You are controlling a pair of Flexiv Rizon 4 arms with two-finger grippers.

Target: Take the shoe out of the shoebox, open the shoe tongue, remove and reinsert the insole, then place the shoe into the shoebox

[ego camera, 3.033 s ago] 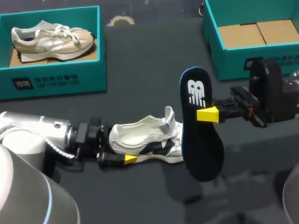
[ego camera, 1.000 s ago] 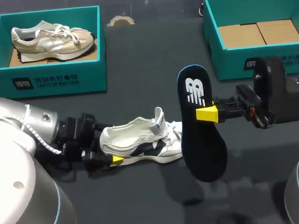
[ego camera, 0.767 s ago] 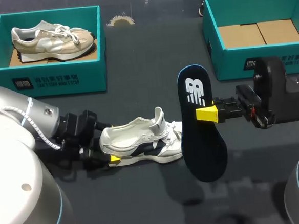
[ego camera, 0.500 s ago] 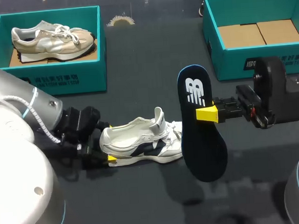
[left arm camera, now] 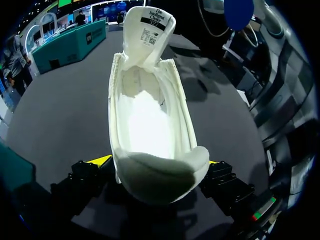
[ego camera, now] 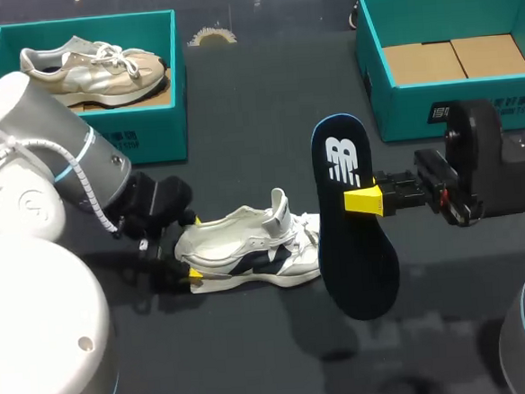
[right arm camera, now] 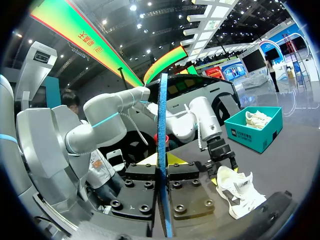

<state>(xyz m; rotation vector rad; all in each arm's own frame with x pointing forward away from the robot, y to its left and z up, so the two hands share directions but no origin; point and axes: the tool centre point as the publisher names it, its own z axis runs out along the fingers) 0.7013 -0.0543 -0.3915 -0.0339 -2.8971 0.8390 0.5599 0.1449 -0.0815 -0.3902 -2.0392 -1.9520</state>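
A white shoe [ego camera: 248, 252] stands on its sole on the dark table, tongue raised and no insole inside [left arm camera: 150, 125]. My left gripper [ego camera: 188, 262] is at its heel. The heel sits between the open fingers [left arm camera: 156, 165], which stand close on either side. To the right of the shoe, my right gripper [ego camera: 371, 199] is shut on the dark blue insole [ego camera: 356, 244] and holds it upright above the table. In the right wrist view the insole [right arm camera: 162, 125] shows edge-on between the fingers, with the shoe [right arm camera: 239, 192] beyond it.
A teal shoebox [ego camera: 106, 143] at the back left holds a beige shoe [ego camera: 91, 69]. Another teal shoebox [ego camera: 400, 106] at the back right has only cardboard on its floor. Bare table lies in front of the shoe.
My left arm's upper links have swung up and back while its gripper stayed at the heel. The shoe slid a little left three seconds ago. The right arm and insole have not moved.
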